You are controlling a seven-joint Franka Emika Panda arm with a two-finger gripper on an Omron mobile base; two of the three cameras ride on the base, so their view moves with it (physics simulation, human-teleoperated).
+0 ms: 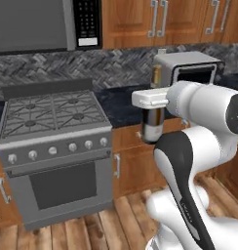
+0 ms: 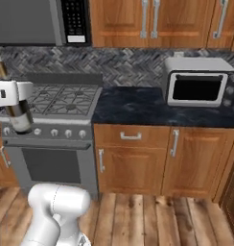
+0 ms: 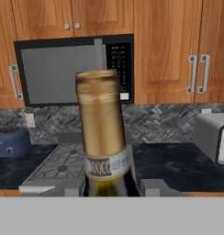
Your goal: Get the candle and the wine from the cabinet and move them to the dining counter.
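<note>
- Gripping the wine [image 3: 103, 133] by its body, the gripper [image 3: 112, 187] is clenched on the bottle; in the hand view the grey finger tips stand on either side of the glass at the bottom centre of the frame.
- The bottle fills the middle of the hand view, with its gold foil neck rising upward and a pale label band just above the finger tips.
- In the left base view the wine [image 1: 153, 124] hangs below the white hand, right of centre, with its foil neck poking up behind the hand.
- In the right base view the wine [image 2: 17, 115] sits at the far left edge, held upright in the gripper [image 2: 13, 96], in front of the stove's left side.
- The bottle is held in the air, clear of the dark worktop [image 2: 138, 108] and of the stove [image 1: 52, 127].
- The stove occupies the left half of the left base view, with grey burner grates on top and a row of knobs along its front.
- A microwave [image 3: 75, 69] hangs above the stove, in the upper left of both base views and upper centre-left of the hand view.
- A toaster oven [image 2: 198, 81] stands on the dark worktop at the right of the right base view, against the herringbone tiles.
- Wooden wall cabinets [image 2: 152, 21] with grey bar handles run along the top of both base views; their doors are closed.
- A blue rounded object [image 3: 10, 142] sits on the worktop at the left edge of the hand view; what it is I cannot tell.
</note>
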